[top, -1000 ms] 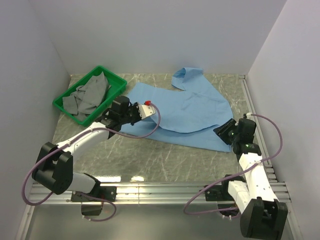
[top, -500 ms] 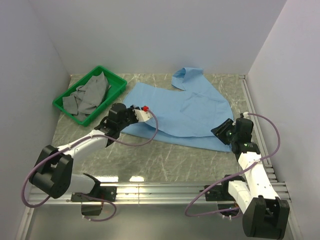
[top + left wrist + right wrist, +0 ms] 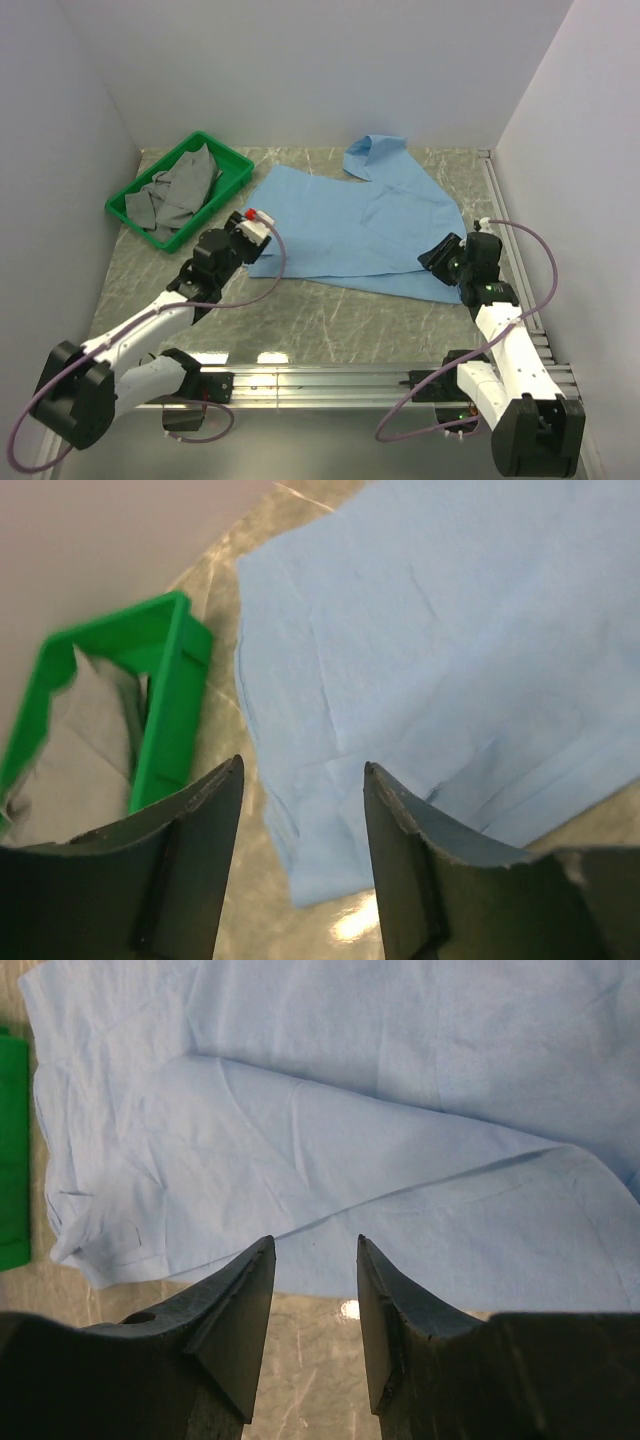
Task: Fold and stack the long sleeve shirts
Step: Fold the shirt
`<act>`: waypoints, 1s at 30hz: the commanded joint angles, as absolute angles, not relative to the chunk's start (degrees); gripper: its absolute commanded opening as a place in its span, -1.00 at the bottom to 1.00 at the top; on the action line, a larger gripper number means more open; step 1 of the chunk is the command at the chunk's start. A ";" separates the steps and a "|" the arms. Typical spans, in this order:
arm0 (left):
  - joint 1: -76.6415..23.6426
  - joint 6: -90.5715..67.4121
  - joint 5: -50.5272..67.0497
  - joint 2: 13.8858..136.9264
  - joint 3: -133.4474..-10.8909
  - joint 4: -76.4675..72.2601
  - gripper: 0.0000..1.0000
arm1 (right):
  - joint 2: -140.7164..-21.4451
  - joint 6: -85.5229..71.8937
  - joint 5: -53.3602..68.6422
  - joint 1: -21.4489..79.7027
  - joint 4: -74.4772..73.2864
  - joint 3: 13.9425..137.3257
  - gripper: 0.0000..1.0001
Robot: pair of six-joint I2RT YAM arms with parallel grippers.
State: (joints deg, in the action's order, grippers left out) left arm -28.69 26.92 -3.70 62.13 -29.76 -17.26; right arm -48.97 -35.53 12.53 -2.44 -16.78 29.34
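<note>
Marbled tabletop (image 3: 330, 320) between white walls (image 3: 300, 70) bears blue shirt (image 3: 350, 225).

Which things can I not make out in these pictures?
- Top view: near right corner of the light blue shirt, hidden behind the right gripper.
- Top view: the shirt's buttons, too small.
- Top view: what garment the grey cloth in the green bin is; it lies crumpled.
- Left wrist view: the bin's left part, cut by the edge.
</note>
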 commanded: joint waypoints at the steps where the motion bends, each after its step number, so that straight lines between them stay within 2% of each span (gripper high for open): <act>1: -28.39 3.48 -12.81 56.08 -30.32 -20.75 0.12 | -48.52 -33.58 10.37 -0.97 -15.82 32.61 -0.08; 3: -28.48 -13.07 -17.64 54.76 -31.81 -15.07 0.28 | -48.69 -33.75 10.28 -0.70 -15.91 32.87 -0.07; 4: -28.39 -18.58 -24.19 54.84 -34.25 -11.11 0.35 | -48.69 -33.92 10.28 -0.62 -16.00 33.05 -0.08; 6: -27.87 -35.49 -29.68 57.28 -37.51 -1.98 0.61 | -48.78 -33.84 10.28 -0.62 -16.35 33.40 -0.08; 7: -27.34 -38.20 -28.58 58.61 -40.14 5.55 0.62 | -48.87 -33.75 10.37 -0.53 -16.35 33.49 -0.07; 9: -26.02 -43.30 -25.06 63.16 -42.44 10.08 0.63 | -48.95 -33.66 10.46 -0.62 -16.44 33.66 -0.08; 11: -24.97 -45.69 -19.64 66.34 -44.99 13.79 0.61 | -49.13 -33.57 10.63 -0.53 -16.44 33.49 -0.08; 17: -19.78 -54.39 -13.20 77.59 -50.01 20.64 0.48 | -48.26 -33.84 10.72 -0.62 -16.70 32.78 -0.07; 22: -18.63 -56.33 -10.46 81.56 -50.10 18.99 0.41 | -48.34 -33.84 10.46 -0.62 -16.53 31.91 -0.08; 30: -18.63 -58.45 -8.26 85.34 -51.42 17.84 0.13 | -48.43 -33.75 9.85 -0.62 -16.44 31.73 -0.08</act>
